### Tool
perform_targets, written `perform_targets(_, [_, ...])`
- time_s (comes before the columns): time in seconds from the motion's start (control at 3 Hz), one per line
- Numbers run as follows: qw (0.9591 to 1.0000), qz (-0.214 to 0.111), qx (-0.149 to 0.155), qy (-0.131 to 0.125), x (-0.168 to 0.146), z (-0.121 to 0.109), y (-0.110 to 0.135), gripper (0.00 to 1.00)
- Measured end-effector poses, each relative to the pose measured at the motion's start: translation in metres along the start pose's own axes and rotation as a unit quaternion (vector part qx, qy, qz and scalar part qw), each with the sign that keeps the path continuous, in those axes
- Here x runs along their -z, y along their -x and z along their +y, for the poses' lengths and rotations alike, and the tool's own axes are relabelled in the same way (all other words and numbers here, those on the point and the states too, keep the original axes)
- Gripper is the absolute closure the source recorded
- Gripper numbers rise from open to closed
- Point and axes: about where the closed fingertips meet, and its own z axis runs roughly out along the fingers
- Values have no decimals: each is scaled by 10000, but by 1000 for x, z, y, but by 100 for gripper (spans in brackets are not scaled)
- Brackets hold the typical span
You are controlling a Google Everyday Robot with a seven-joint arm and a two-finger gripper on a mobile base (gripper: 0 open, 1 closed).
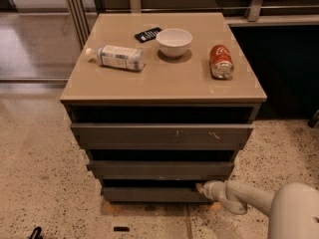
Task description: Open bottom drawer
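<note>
— Where is the gripper [200, 187]?

— Low at the front of the cabinet [75, 99], at its right corner near the floor [40, 183]. The pale arm [249, 198] reaches in from the lower right edge of the view, and its tip meets the right end of the bottom drawer [149, 194], at the upper edge of that front.

— How far open is it?

— That cannot be told. The tip sits against the dark gap above the drawer front and its shape there does not read. It seems to touch the front, or the slot just above it, and it carries nothing loose.

— And the bottom drawer itself?

— It is the lowest of three fronts, plain and dark grey-brown, just above the floor. Whether it stands out from the cabinet at all cannot be judged from this angle.

— Count the fronts.

— Three. The top drawer [124, 133] has pale scratch marks right of centre, the middle drawer [159, 170] lies under it, and the bottom one is below that. A dark gap runs above each.

— On the tan top?

— Four things, one of each kind. One plastic bottle [115, 57] lies on its side at the left. One white bowl [174, 42] stands upright near the middle. One red can [221, 61] lies on its side at the right. One small black flat object [148, 34] rests just behind and left of the bowl. All are apart from one another.

— Arms?

— One arm, one gripper.
</note>
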Motion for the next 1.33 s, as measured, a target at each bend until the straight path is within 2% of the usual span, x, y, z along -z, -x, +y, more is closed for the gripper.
perform_targets(0.33, [9992, 264, 49, 295, 5, 13, -2, 100])
perform_targets(0.67, [9961, 578, 195, 641, 30, 8, -16, 100])
perform_targets(1.0, [9891, 884, 363, 1122, 65, 4, -34, 100])
perform_targets(1.33, [9832, 918, 324, 1543, 71, 25, -37, 100])
